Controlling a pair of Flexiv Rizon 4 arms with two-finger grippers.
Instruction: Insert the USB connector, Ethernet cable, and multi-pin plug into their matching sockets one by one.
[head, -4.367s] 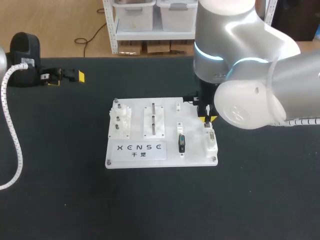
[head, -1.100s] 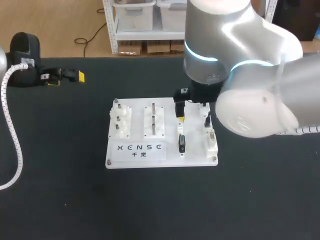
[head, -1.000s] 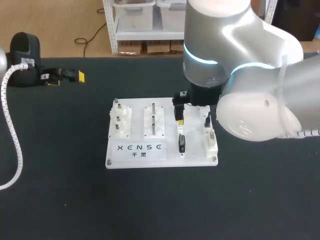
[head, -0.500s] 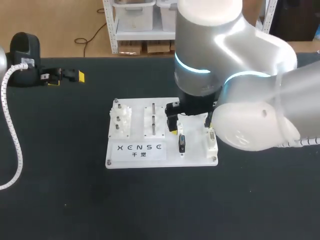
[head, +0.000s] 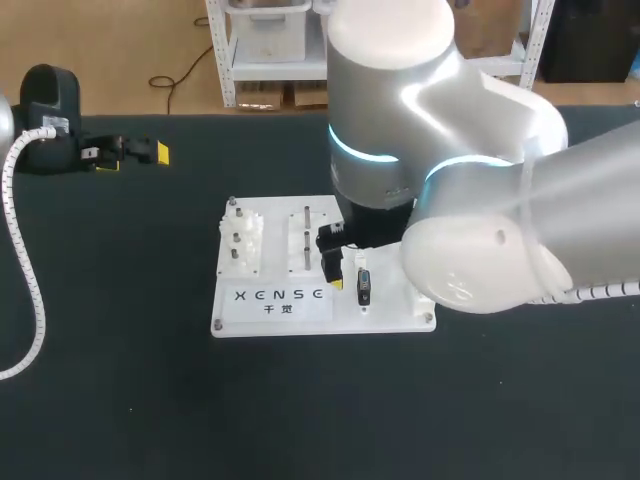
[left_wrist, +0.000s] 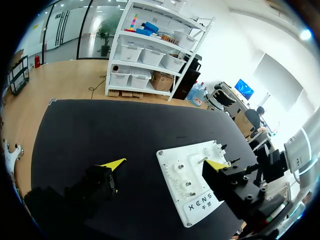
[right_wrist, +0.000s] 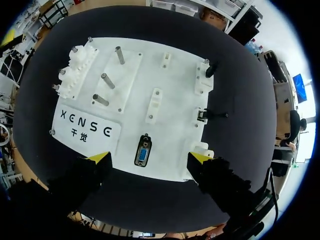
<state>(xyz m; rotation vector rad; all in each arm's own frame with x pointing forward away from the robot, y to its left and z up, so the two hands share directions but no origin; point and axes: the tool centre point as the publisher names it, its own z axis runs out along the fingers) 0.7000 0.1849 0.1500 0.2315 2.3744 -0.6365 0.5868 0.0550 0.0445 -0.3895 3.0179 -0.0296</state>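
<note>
A white socket board (head: 275, 250) lies mid-table. In the right wrist view my right gripper (right_wrist: 149, 158) hovers open above the board's (right_wrist: 175, 85) front edge. The black multi-pin plug (right_wrist: 143, 150) with a blue face sits on the board just ahead, between the fingers and untouched. The Ethernet connector (right_wrist: 202, 116) and a black USB piece (right_wrist: 210, 70) stand along the board's right side. From the head camera, the right gripper (head: 345, 275) is beside the multi-pin plug (head: 364, 286), and my arm hides the board's right part. My left gripper (head: 130, 152) rests open and empty at the far left back.
Upright metal pegs (right_wrist: 107, 80) and a white gear block (right_wrist: 75, 67) occupy the board's left half. In the left wrist view, the left gripper (left_wrist: 165, 165) points toward the board (left_wrist: 172, 160) across bare black tabletop. A coiled white cable (head: 25, 270) runs along the left edge.
My right arm has swung from the board's right side, near the Ethernet socket, leftward and toward the front. Its open gripper now sits by the multi-pin plug. The left arm stayed put.
</note>
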